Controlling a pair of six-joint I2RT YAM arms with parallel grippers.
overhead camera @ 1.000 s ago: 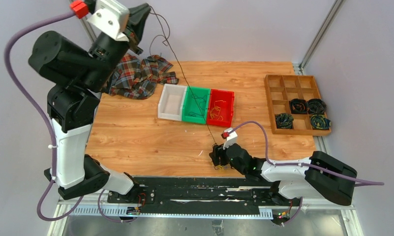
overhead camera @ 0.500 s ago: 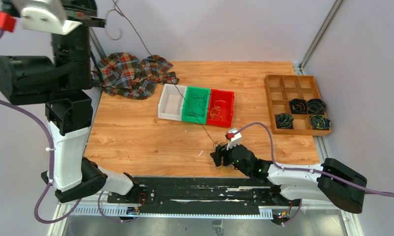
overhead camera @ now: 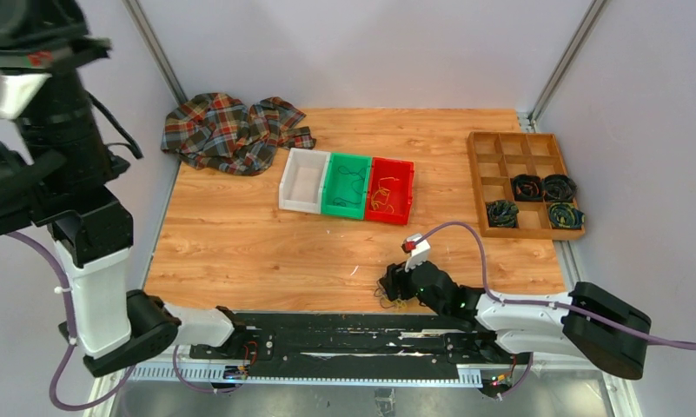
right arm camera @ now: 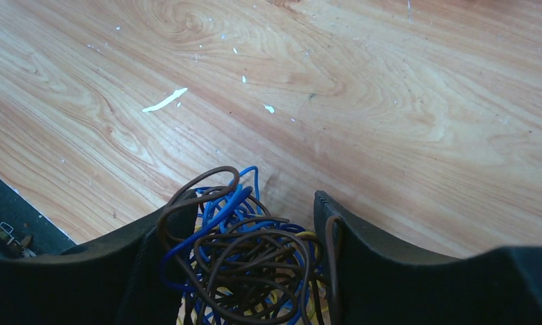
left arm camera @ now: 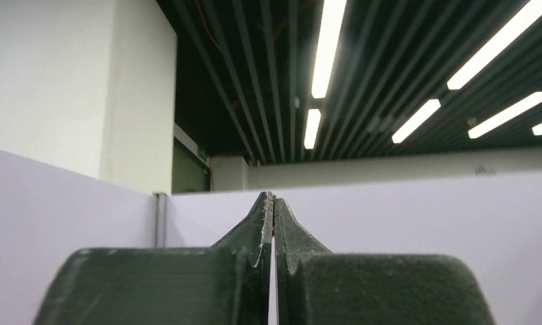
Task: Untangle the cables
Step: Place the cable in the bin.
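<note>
At the near edge of the worktop (overhead camera: 240, 248) my right hand (right arm camera: 253, 203) is part open around the cables (right arm camera: 251, 261), knotted and mostly left to do (the green bin (overhead camera: 334, 207) and red bin (overhead camera: 403, 193) hold a few wires (overhead camera: 381, 198)); my left hand (left arm camera: 273, 203) is clenched.

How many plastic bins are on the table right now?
3, in one row: white bin nearest the plaid cloth, green bin in the middle, red bin nearest the wooden tray. None seems hidden.
</note>
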